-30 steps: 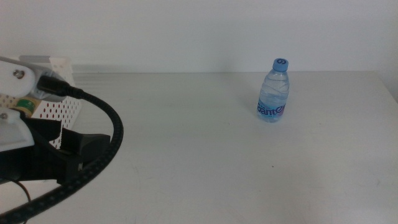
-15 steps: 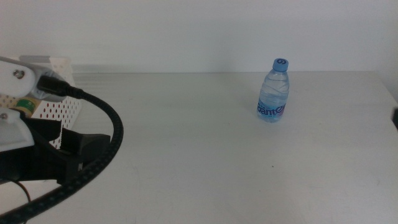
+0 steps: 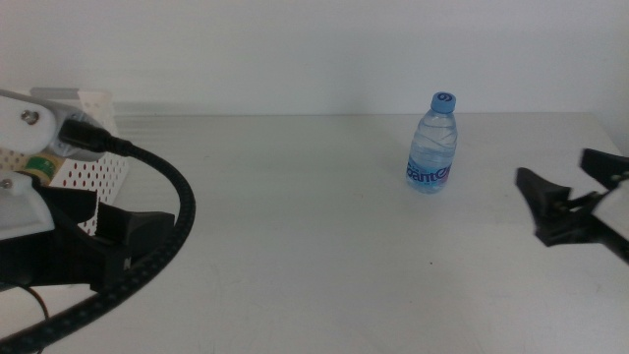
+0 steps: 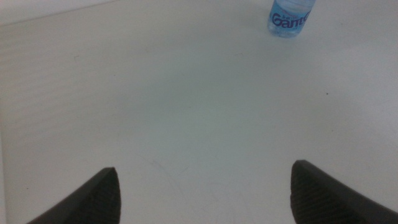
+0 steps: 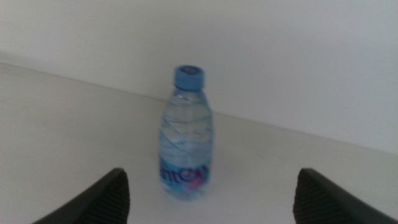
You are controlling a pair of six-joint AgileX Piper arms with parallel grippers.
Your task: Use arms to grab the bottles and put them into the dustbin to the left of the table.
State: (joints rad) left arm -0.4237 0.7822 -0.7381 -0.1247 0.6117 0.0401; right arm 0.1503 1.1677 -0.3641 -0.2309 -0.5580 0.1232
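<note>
A clear water bottle with a blue cap [image 3: 433, 145] stands upright at the back right of the table [image 3: 314, 246]. It also shows in the left wrist view [image 4: 290, 14] and in the right wrist view [image 5: 186, 143]. My right gripper [image 3: 552, 167] is open and empty, to the right of the bottle and apart from it; in its own view [image 5: 208, 205] the bottle stands centred ahead between the jaws. My left gripper [image 4: 202, 186] is open and empty over bare table at the left. The white perforated dustbin [image 3: 96, 172] stands behind the left arm [image 3: 108, 246]. A yellow item with a green band shows in the dustbin.
The left arm's thick black cable [image 3: 162, 246] loops over the table's front left. A white wall rises behind the table's far edge. The table's right edge lies close behind the right gripper.
My right gripper has come into the middle view from the right edge and moved left toward the water bottle. The left arm and the bottle have not moved.
</note>
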